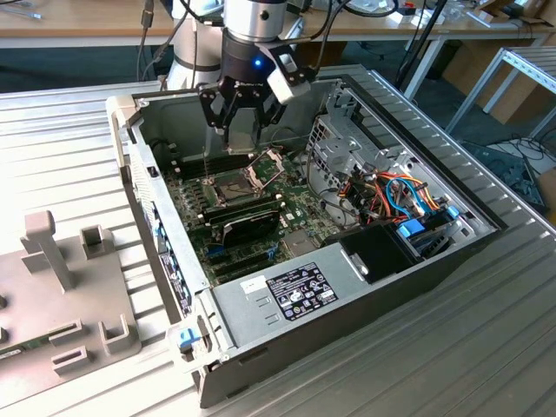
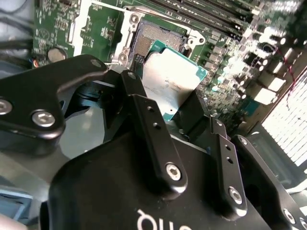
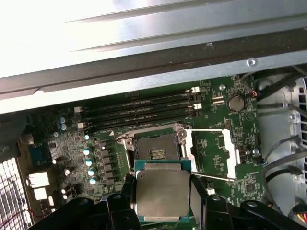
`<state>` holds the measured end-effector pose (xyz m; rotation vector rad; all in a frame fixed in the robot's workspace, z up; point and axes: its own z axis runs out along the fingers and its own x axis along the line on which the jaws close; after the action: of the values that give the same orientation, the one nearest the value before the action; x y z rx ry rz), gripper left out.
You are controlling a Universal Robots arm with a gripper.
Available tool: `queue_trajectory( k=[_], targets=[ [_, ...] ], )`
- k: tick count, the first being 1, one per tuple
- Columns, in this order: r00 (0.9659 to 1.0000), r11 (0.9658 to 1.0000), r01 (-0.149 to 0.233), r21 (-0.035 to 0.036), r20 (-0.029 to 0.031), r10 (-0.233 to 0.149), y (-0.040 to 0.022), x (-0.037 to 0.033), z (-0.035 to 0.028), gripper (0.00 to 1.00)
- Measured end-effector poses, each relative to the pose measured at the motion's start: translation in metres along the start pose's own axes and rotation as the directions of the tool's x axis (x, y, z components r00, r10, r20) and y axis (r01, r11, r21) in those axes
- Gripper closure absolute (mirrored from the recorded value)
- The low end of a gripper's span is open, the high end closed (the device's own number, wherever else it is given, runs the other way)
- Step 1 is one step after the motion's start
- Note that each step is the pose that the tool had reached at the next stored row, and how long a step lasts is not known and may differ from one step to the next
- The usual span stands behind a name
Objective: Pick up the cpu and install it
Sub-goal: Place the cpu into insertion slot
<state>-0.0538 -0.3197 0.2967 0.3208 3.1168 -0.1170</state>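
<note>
My hand (image 1: 241, 129) is clamped on the cpu (image 3: 162, 194), pinching two opposite edges and holding it flat above the open socket (image 3: 156, 147). I judge I should square its edges to the socket walls, lower it straight without sliding, and avoid the raised frame (image 1: 268, 161) on the exterior view's right.

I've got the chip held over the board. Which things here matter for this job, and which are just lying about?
Part of the job:
gripper, shut on the cpu
bare socket just beyond the chip
hinged frame, open
motherboard

Just lying about:
memory slots
coin battery
power supply
coloured cables
grey fixture outside the case
</note>
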Motion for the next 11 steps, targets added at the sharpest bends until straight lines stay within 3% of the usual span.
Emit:
queue_trajectory(
  k=[3, 5, 9, 11],
  targets=[
    [0.9983, 0.9983, -0.058, 0.0009, -0.0043, 0.058, 0.0000, 0.0000, 0.0006, 0.45],
    [0.9948, 0.9948, -0.102, 0.0018, -0.0075, 0.102, 0.0001, 0.0000, 0.0010, 0.45],
    [0.9798, 0.9799, -0.199, 0.0042, -0.0144, 0.199, 0.0001, 0.0000, 0.0018, 0.45],
    [0.9668, 0.9669, -0.255, 0.0061, -0.0184, 0.255, 0.0001, 0.0000, 0.0021, 0.45]
  ],
)
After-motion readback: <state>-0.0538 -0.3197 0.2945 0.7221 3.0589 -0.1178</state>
